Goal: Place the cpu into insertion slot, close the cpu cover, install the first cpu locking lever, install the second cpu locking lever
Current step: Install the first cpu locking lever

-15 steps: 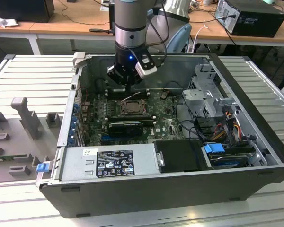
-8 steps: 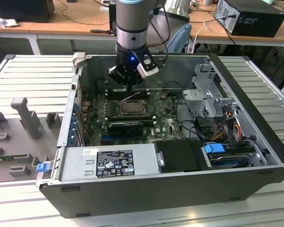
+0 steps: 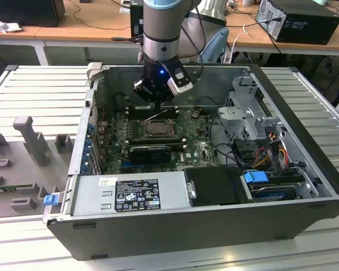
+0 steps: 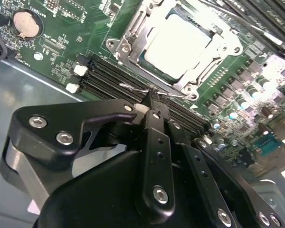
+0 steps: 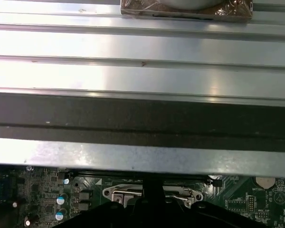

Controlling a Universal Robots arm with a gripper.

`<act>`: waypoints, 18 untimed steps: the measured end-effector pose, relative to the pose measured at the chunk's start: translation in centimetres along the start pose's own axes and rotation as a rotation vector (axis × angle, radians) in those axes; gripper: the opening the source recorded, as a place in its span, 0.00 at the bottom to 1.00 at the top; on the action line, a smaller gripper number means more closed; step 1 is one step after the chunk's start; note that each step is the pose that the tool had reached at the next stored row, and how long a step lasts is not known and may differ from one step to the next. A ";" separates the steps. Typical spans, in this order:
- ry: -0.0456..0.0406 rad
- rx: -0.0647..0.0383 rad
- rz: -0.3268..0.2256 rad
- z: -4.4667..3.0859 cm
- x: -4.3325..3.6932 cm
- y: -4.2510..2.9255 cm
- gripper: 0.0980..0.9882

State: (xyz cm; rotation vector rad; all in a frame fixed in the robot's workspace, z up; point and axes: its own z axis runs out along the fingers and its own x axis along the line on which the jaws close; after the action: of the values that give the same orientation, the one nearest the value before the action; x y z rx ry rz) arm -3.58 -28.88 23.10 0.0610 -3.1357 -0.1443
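The cpu [image 4: 178,40] lies in the insertion slot [image 3: 156,129], its pale metal top showing through the window of the cpu cover [image 4: 133,33], which lies flat over it. A thin wire locking lever [image 4: 133,88] stands raised along the socket's edge and rises as a thin line [image 3: 156,116] in the exterior view. My gripper [image 4: 152,99] is shut, its black fingertips touching this lever. I cannot tell if the wire is pinched between them. In the exterior view the gripper [image 3: 152,97] hangs just beyond the socket's far side, inside the open computer case.
Black memory slots [image 4: 109,76] run beside the socket under the fingers. A black card [image 3: 150,152] sits in front of the socket. The power supply [image 3: 130,195], drive cage [image 3: 246,113] and cables [image 3: 271,147] fill the near and right sides. The case wall [image 5: 142,156] stands close by.
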 end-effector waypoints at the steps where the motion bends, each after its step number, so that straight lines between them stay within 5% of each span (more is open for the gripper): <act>1: -0.0003 -0.005 0.000 0.03 -0.02 0.00 0.01; 4: -0.0014 -0.016 0.000 0.22 -0.12 -0.01 0.01; 18: -0.0095 -0.014 -0.002 1.32 -1.00 -0.04 0.01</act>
State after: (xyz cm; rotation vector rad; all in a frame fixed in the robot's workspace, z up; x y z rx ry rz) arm -2.59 -28.76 21.78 0.0637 -3.1438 -0.1666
